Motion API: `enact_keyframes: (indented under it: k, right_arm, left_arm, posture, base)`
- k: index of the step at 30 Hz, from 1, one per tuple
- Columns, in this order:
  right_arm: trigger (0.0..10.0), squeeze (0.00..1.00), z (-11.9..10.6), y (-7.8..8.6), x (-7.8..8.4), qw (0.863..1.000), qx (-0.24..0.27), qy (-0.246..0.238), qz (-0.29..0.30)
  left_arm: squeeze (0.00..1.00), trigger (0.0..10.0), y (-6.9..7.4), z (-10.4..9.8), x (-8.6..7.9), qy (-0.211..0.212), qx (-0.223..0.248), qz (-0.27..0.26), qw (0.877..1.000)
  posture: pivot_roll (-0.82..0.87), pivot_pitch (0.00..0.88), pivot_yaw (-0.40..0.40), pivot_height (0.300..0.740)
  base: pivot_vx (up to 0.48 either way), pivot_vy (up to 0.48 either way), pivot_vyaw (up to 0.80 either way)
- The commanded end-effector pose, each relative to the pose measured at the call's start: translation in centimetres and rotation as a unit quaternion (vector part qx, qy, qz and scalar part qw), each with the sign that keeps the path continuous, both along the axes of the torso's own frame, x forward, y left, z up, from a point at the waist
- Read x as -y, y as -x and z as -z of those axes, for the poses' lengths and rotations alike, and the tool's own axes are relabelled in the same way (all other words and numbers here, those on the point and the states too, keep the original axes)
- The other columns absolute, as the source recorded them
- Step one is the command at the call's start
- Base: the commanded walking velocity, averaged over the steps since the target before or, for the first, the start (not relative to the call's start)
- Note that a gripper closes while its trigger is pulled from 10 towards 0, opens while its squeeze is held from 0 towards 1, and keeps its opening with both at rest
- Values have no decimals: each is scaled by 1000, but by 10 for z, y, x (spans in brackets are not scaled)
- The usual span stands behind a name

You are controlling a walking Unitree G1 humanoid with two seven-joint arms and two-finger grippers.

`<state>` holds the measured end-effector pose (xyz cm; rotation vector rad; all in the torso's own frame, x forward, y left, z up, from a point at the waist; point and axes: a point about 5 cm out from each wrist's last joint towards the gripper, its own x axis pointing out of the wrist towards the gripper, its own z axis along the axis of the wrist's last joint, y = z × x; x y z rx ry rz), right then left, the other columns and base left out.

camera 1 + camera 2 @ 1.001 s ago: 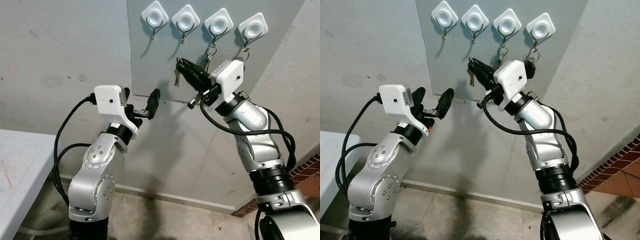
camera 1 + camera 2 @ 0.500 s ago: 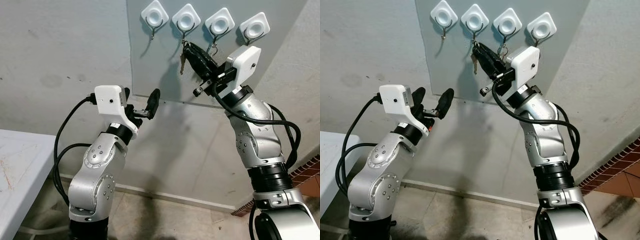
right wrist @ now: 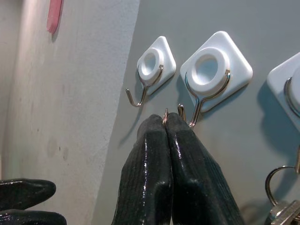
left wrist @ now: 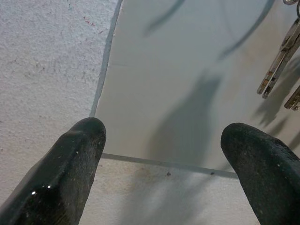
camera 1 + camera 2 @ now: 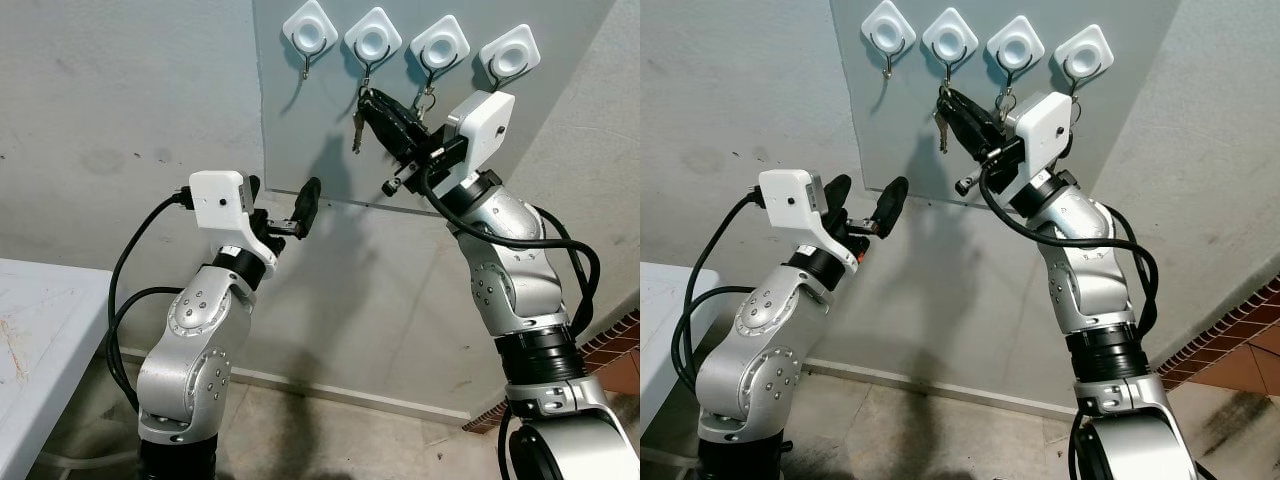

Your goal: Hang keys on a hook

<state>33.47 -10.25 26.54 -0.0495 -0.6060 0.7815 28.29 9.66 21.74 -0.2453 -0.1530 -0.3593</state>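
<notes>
Four white hooks sit in a row on a grey wall panel (image 5: pixel 300 150). My right gripper (image 5: pixel 368 100) is raised to just under the second hook (image 5: pixel 372 40), shut on a key ring (image 3: pixel 165 115). A metal key (image 5: pixel 357 128) dangles from the ring. In the right wrist view the ring sits beside the wire tip of that second hook (image 3: pixel 206 77), and I cannot tell whether they touch. The first hook (image 5: pixel 309 30) is bare. My left gripper (image 5: pixel 285 208) is open, held near the panel's lower edge with nothing between its fingers (image 4: pixel 70 164).
Another key bunch (image 5: pixel 425 100) hangs from the third hook (image 5: pixel 438 45), also seen in the left wrist view as keys (image 4: pixel 280 58). A white table (image 5: pixel 40 330) stands at lower left. Brick flooring (image 5: pixel 620 335) shows at lower right.
My right gripper has lifted the keys from mid-panel up to the second hook, then shifted slightly left and down. The left arm has not moved.
</notes>
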Motion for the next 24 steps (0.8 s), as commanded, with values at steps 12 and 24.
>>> enact_keyframes:
  k: [12,24]
  right_arm:
    - [10000,0,-20,3,-4,999,24,-33,-13]
    - [10000,0,-18,0,0,998,-3,-64,-9]
  left_arm:
    - [0,10000,2,-4,2,1,5,2,1000]
    - [0,10000,4,-9,5,-5,16,11,1000]
  posture:
    - [32,94,-47,740]
    - [33,93,-47,740]
  base:
    - [0,0,0]
    - [0,0,0]
